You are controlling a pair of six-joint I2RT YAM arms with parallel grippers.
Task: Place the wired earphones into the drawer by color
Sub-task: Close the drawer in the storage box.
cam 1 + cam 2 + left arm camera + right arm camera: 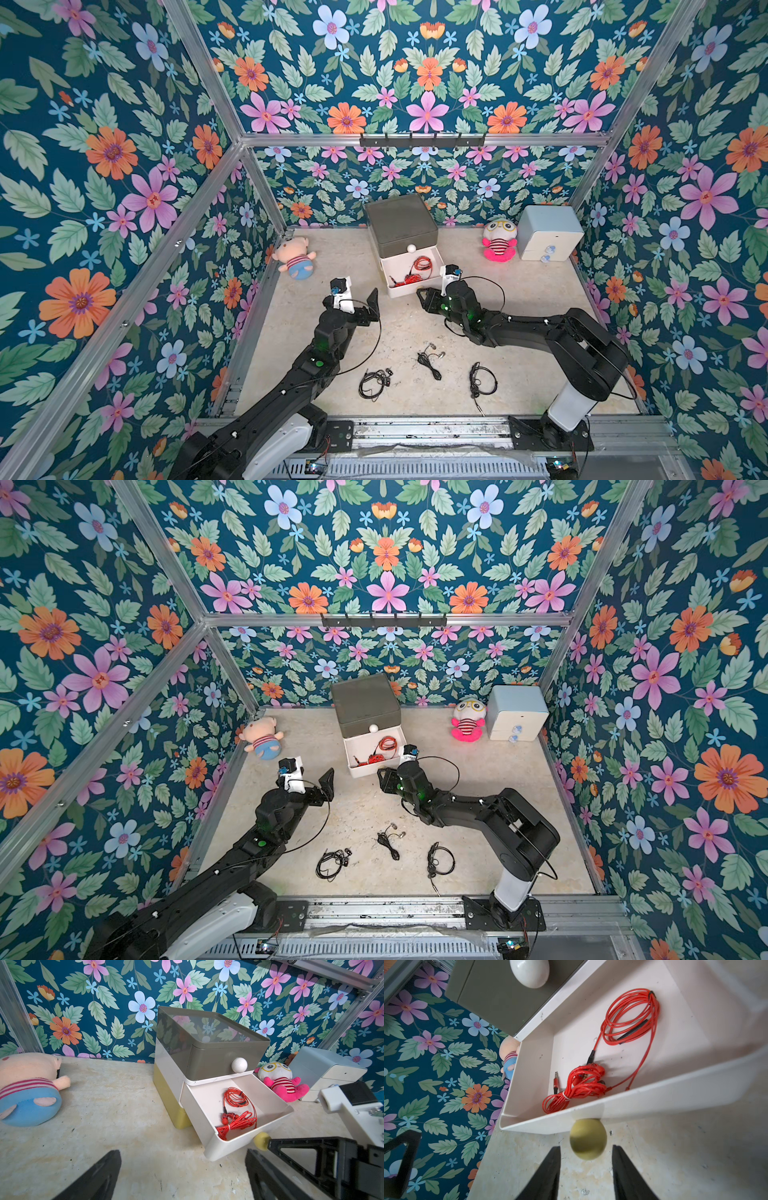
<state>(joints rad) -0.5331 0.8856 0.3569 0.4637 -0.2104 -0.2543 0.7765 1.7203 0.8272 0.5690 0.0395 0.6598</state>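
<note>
In both top views the right claw [422,296] [383,776] sits at the front of the open white drawer [401,291] [363,771], its tips right by the front wall. The red earphones [422,264] [386,744] lie inside that drawer, just beyond those tips. The left claw [370,303] [326,783] hovers beside the right one, near the drawer's other front corner. Three bundles of black earphones [430,361] [389,840] lie on the table [399,332] [357,812] behind both claws, toward the arm bases and well apart from either.

In the left wrist view the left claw [182,1155] has its jaws spread wide with only bare table between them; it holds nothing. Ahead of it stands the drawer [228,1147] with the red earphones [236,1113] inside, and the right claw [270,1144] reaches in to the yellow knob [261,1141] on the drawer front.

In the right wrist view the right claw [586,1148] is partly open. One jaw stands on each side of the yellow knob [587,1136], with a sliver of gap on both sides, so nothing is gripped. Past the knob, over the front wall, the red earphones [629,1016] rest on the drawer [654,1093] floor — one loose coil, one tied bundle.
</note>
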